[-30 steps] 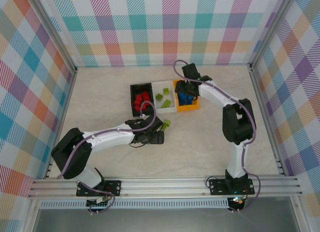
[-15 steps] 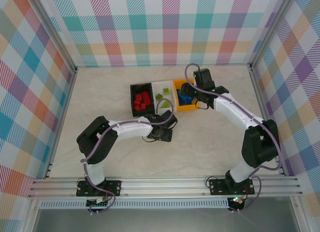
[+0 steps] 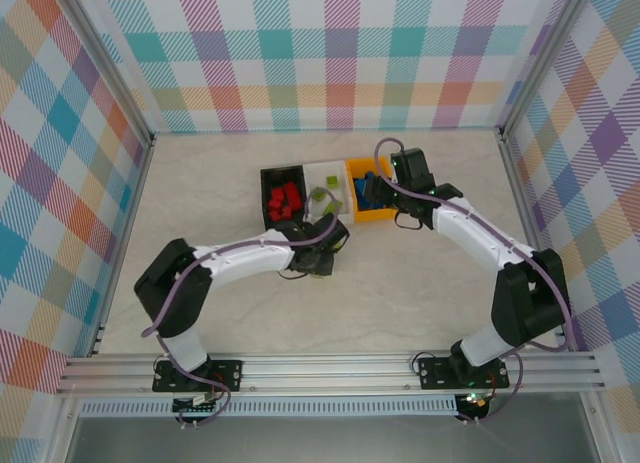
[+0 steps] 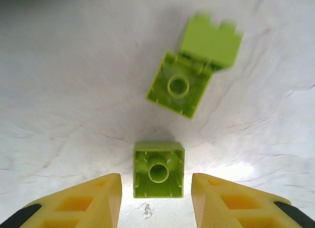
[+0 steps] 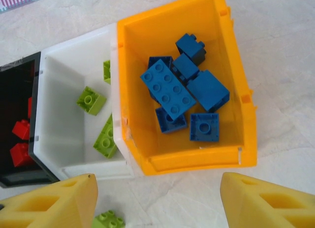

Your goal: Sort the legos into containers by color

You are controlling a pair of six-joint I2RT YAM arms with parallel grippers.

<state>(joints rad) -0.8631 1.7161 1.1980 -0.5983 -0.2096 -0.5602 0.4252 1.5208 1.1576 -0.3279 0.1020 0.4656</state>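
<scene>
In the gap of the left claw (image 4: 155,201), part open and touching nothing: one square lime green lego (image 4: 158,170) on the pale marbled counter (image 4: 59,90), upside down, hollow underside with a single round tube facing up. Just beyond it, a second green lego (image 4: 181,85), tipped over, hollow underside toward the camera.

Below the right claw (image 5: 160,201), also part open and gripping nothing: orange-yellow bin (image 5: 236,65) with several blue legos (image 5: 170,92). Touching it, white bin (image 5: 64,75) with green legos (image 5: 91,100). Next along, black bin (image 5: 19,64) with red legos (image 5: 20,129). On the counter just outside the white bin, another green lego (image 5: 109,220).
</scene>
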